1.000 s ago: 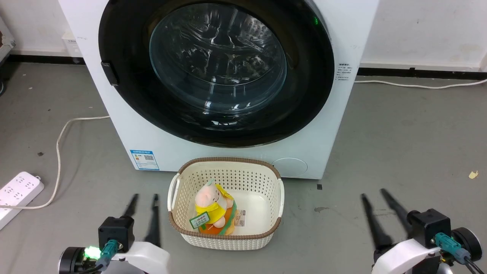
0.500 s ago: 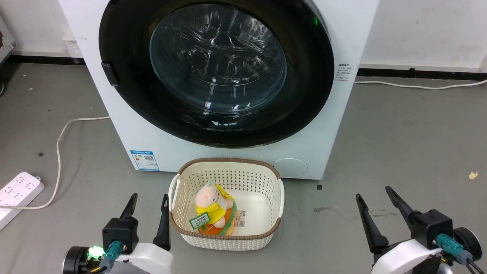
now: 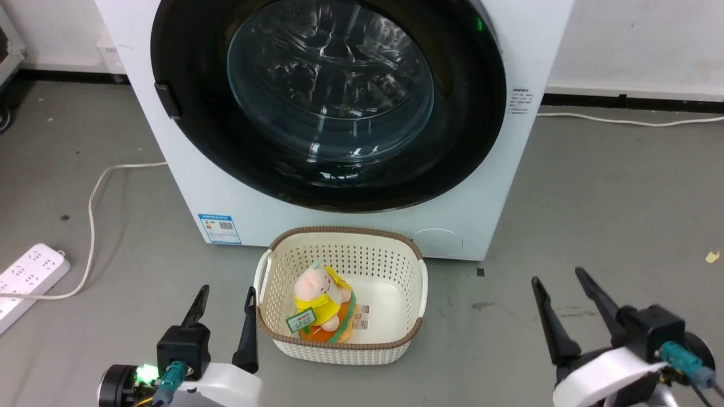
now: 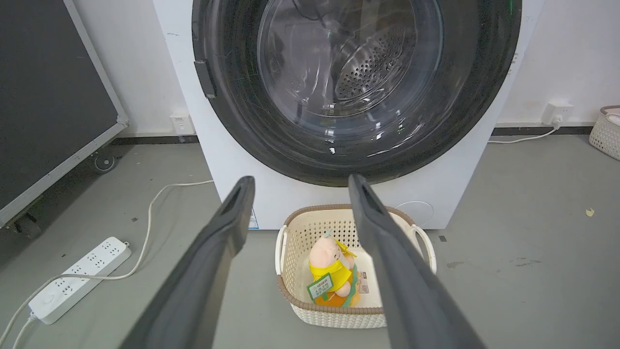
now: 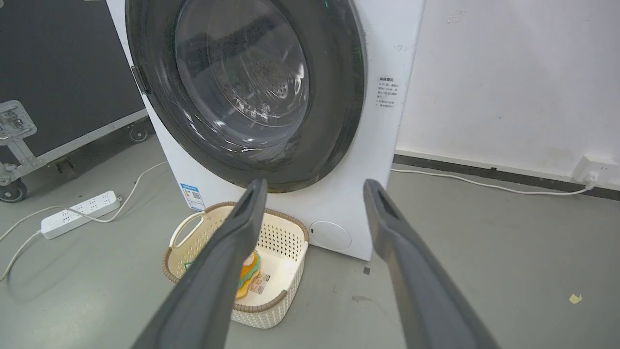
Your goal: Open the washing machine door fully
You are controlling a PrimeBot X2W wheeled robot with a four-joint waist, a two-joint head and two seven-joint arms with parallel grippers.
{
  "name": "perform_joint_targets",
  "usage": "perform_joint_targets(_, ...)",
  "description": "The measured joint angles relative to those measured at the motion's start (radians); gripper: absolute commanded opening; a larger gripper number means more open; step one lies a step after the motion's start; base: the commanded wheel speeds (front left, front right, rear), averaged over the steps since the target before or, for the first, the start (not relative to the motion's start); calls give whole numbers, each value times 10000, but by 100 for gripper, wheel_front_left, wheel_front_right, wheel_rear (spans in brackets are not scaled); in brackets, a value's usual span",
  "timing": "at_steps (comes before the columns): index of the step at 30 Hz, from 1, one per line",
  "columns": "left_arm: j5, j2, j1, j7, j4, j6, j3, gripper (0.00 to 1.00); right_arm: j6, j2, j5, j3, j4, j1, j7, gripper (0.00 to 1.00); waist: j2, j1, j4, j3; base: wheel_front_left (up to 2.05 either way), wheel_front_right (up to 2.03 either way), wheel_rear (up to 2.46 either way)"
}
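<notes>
As the head camera is shifting a little, the door (image 3: 330,102) is staying shut, flush on the machine (image 3: 350,232); left tool (image 3: 227,289) and right tool (image 3: 556,275) are hanging spread, empty, well short of it. Opening not begun.

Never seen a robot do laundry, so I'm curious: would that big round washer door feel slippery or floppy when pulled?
Probably slippery: the washing machine door has a glossy, reflective black rim. Likely stiff, not floppy, since the rim and bulging glass look rigid. The small black tab at its left edge seems the surest grip.
</notes>
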Motion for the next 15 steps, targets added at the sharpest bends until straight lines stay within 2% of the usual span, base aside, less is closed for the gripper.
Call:
perform_joint_targets(7,-4,0,-147,-125,0,58,-113,100,0,-197,874,8,117,-523,-35,100,0,0,120,238,0,0,0)
perform_joint_targets(15,-79,0,-384,-313,-13,94,-228,100,0,-303,2462,-324,247,-1443,169,100,0,1,284,675,0,0,0)
